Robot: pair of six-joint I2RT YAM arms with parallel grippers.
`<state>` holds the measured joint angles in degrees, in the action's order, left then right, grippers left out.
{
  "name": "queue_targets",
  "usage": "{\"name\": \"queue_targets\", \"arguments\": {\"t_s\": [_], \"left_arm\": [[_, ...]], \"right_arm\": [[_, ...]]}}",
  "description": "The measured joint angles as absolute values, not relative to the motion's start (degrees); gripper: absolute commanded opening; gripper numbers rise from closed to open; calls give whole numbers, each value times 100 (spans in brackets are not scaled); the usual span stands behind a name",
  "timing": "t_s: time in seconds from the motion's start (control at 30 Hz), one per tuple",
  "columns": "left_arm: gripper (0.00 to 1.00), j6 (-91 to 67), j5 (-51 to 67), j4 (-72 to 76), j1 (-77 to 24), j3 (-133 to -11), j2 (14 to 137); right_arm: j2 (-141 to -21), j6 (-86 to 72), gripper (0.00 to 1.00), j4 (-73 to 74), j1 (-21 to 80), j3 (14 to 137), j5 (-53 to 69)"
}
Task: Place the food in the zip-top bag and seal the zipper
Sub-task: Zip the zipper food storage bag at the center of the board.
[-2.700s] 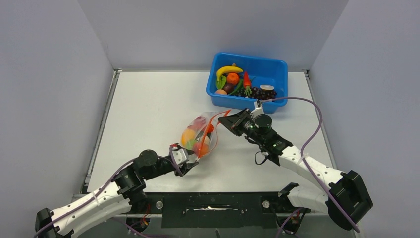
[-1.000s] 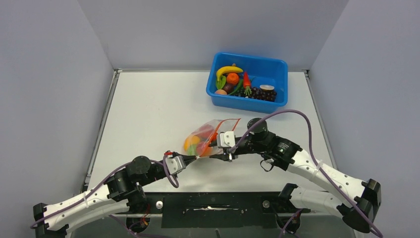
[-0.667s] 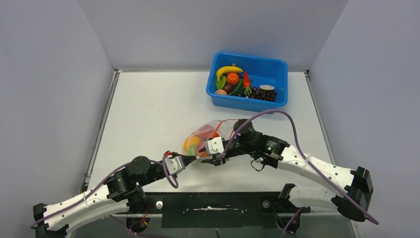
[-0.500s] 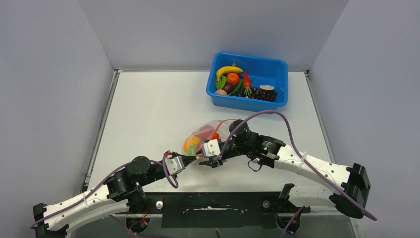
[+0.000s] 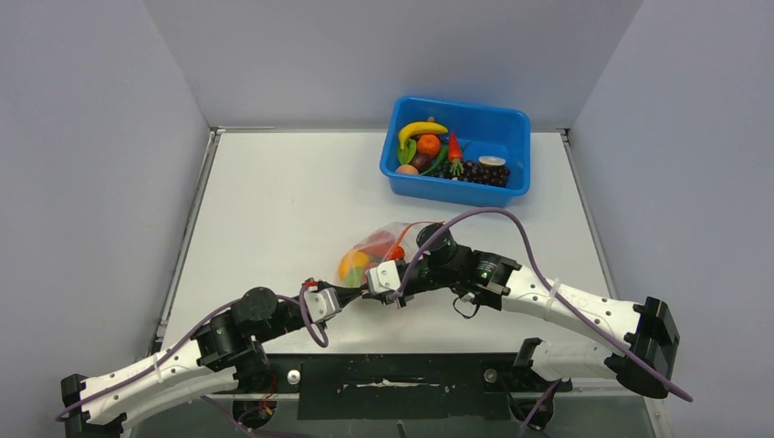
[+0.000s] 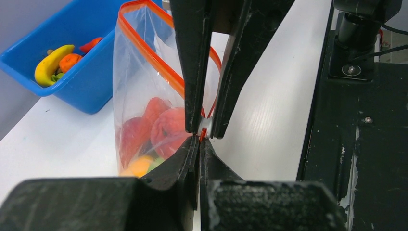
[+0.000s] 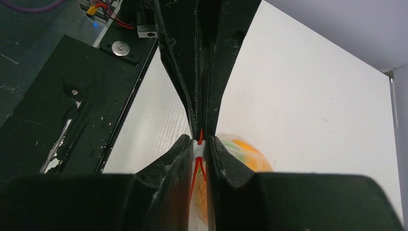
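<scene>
Down on the left, the left gripper point(image 6: 198, 143) has its black fingers pressed together on the near corner of the clear, crinkly zip-top bag point(image 6: 139, 91), right at the end of its thin orange-red zipper strip point(image 6: 163, 67). The bag rests toward the front of the white table point(image 5: 274, 201), between the two arms, with glossy toy fruit point(image 6: 166, 127) slumped inside. Just beside that pinch, the right gripper point(image 7: 199, 140) sets its fingers close on either side of the same strip, seemingly nipping it. I'd reckon the film is light, limp and slippery, so the stiffer zipper edge is the place to hold. Farther right, at the back, sits a blue plastic bin point(image 5: 456, 190) of other toy food.
</scene>
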<state>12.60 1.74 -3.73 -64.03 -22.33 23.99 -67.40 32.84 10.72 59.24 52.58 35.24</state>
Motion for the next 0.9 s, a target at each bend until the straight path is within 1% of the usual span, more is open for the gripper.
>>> {"name": "queue_targets", "arguments": {"t_s": [0.07, 0.13, 0.57, 0.9], "left_arm": [[0, 1262, 176, -375, -6403, -2233, 2399], [0, 1262, 172, -379, -6403, -2233, 2399], [0, 1267, 104, -550, -6403, -2231, 2141], [0, 1267, -27, -797, -6403, -2233, 1885]], "right_arm": [[-6740, 3297, 2, 1057, 5929, 5258, 3468], [-6740, 3315, 0, 1055, 5931, 5258, 3422], [-6700, 3514, 0, 1138, 6010, 5262, 3044], [-6521, 3612, 0, 1509, 5907, 5277, 2685]]}}
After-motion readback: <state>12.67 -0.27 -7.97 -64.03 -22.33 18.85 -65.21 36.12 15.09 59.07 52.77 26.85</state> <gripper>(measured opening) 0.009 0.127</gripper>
